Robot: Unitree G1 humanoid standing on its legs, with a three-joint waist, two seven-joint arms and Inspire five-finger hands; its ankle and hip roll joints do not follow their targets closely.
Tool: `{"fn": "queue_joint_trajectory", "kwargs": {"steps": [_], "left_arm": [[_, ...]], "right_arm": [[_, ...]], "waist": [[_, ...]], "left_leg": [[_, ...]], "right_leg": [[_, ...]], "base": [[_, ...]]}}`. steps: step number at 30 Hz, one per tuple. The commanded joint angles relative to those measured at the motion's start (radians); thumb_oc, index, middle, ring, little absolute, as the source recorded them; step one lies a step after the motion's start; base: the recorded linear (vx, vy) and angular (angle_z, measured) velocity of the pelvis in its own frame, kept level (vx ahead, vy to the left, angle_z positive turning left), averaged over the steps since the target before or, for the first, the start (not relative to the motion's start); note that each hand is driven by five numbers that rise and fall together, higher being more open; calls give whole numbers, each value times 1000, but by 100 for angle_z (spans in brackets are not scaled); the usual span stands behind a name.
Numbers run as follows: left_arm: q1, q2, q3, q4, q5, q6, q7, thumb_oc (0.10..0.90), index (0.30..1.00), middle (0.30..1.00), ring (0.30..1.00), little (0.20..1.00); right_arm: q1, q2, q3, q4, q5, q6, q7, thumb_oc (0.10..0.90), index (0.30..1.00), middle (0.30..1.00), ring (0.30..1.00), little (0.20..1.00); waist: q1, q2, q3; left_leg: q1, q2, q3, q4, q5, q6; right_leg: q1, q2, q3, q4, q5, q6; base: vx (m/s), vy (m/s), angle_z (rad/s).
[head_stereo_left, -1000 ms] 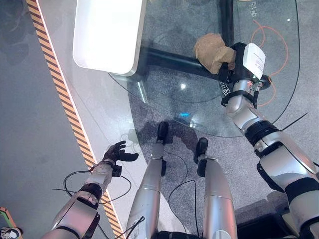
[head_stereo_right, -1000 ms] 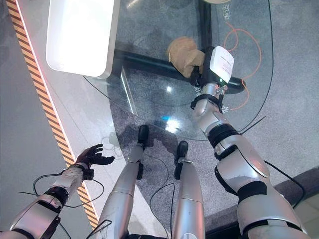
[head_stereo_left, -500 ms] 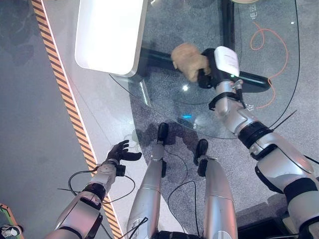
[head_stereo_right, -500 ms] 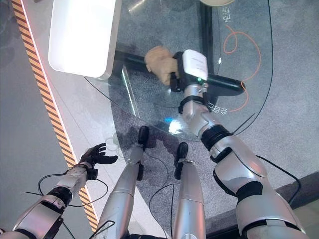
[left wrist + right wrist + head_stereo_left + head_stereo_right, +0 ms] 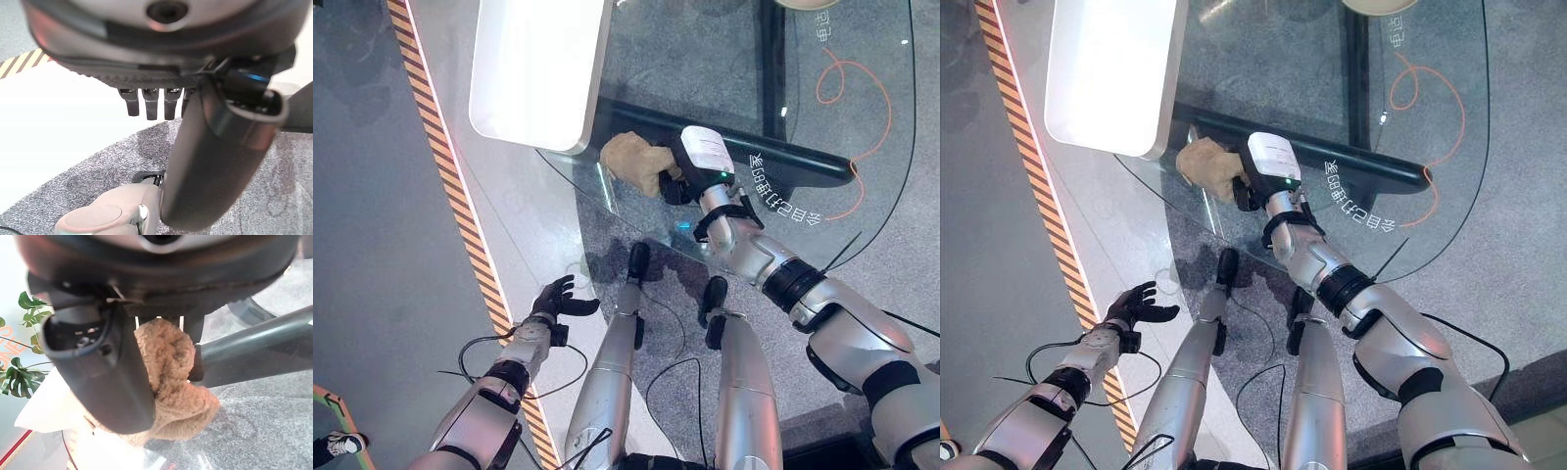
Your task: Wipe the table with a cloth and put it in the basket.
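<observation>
Grey floor with a striped line [image 5: 440, 186] lies left of the glass table [image 5: 744, 78]. At 7 o'clock my left hand [image 5: 558, 299] hangs with fingers relaxed and spread. My right hand [image 5: 677, 181] holds the tan cloth [image 5: 631, 162] above the table's 9 o'clock edge.

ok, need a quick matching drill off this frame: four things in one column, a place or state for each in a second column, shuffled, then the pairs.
Column one:
1. tan fluffy cloth
2. right hand
3. left hand
4. round glass table

Column two:
A. hanging low over the floor, fingers relaxed, holding nothing
B. bunched above the glass near the table's left edge
C. see-through, with a dark bar and an orange cable showing under it
D. closed on the cloth, holding it above the glass

Pairs: 1-B, 2-D, 3-A, 4-C
</observation>
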Motion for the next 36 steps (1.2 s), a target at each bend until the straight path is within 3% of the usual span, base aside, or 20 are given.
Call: {"fn": "queue_joint_trajectory", "kwargs": {"steps": [1,11,19,33,36], "left_arm": [[31,-13,38,47,-46,-41,49,800,900,900,900,900],[58,-15,144,55,-180,-113,87,800,900,900,900,900],[82,-13,300,-4,-396,-211,151,800,900,900,900,900],[66,-1,487,-153,-662,-434,233,800,900,900,900,900],[56,10,515,-211,-697,-514,228,800,900,900,900,900]], "right_arm": [[-61,21,-61,-116,3,-68,-114,100,300,300,300,200],[-27,-6,-172,-141,68,-85,-256,100,300,300,300,200],[41,-27,-281,-284,78,-89,-325,100,300,300,300,200],[155,-19,-389,-515,26,-123,-370,100,300,300,300,200],[174,-20,-403,-558,18,-138,-371,100,300,300,300,200]], "waist": [[-17,-4,-19],[-18,-12,-19],[-21,-23,-19],[-38,-46,-19],[-43,-48,-19]], "left_leg": [[37,-105,86,161,-188,100],[34,-99,88,176,-195,104],[21,-96,82,189,-203,110],[7,-96,73,205,-214,115],[7,-95,75,208,-218,115]], "right_leg": [[76,56,4,-278,152,30],[72,57,4,-257,143,30],[53,64,10,-232,127,30],[44,78,24,-219,110,23],[44,82,31,-216,106,22]], "base": [[0,0,0],[15,1,-2],[3,1,0],[0,0,0],[0,0,0]]}}
